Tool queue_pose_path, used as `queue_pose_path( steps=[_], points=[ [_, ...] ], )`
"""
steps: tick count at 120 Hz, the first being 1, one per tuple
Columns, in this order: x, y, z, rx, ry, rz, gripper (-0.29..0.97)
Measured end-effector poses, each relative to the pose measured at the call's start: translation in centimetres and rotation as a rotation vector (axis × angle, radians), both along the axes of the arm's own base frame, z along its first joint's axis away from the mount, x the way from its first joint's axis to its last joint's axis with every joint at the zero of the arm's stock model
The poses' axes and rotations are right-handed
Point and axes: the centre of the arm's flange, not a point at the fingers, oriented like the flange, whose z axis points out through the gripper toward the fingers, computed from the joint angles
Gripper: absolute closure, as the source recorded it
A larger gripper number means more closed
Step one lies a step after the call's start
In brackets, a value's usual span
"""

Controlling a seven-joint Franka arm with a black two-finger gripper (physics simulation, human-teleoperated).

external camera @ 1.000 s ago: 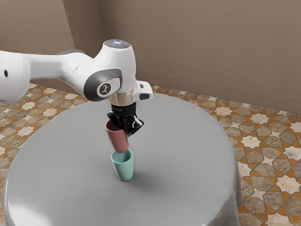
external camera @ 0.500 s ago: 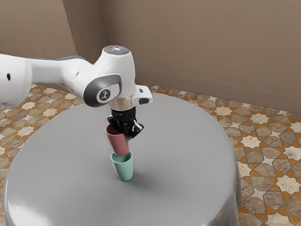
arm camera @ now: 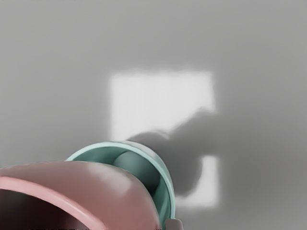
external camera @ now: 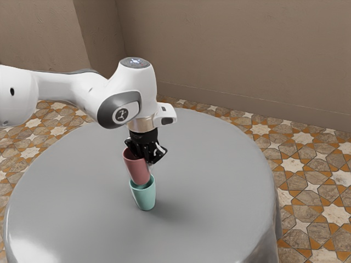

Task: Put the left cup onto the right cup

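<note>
The pink cup (external camera: pixel 137 167) is held at its rim by the gripper (external camera: pixel 146 152), the jaws closed narrowly on the cup's wall, with the fingertips partly hidden. The cup is tilted, and its base is sunk into the mouth of the teal cup (external camera: pixel 143 196), which stands upright on the grey table (external camera: pixel 230 181). How deep the base sits cannot be made out.

Elevated side view, wrist above teal cup (arm camera: pixel 139 167)
</note>
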Motion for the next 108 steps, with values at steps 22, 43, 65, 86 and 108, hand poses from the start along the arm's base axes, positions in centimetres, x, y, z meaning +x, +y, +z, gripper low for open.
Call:
queue_pose_path(
  steps=[22,43,65,86,108],
  points=[
    [0.0,0.0,-0.8,0.002,0.010,0.002,0.78],
    [0.1,0.2,-1.4,0.005,0.019,0.009,0.78],
    [0.1,0.4,-2.0,0.008,0.028,0.015,0.78],
    [0.0,0.7,-2.6,0.009,0.033,0.022,0.78],
    [0.0,0.7,-3.0,0.007,0.037,0.023,0.65]
  ],
)
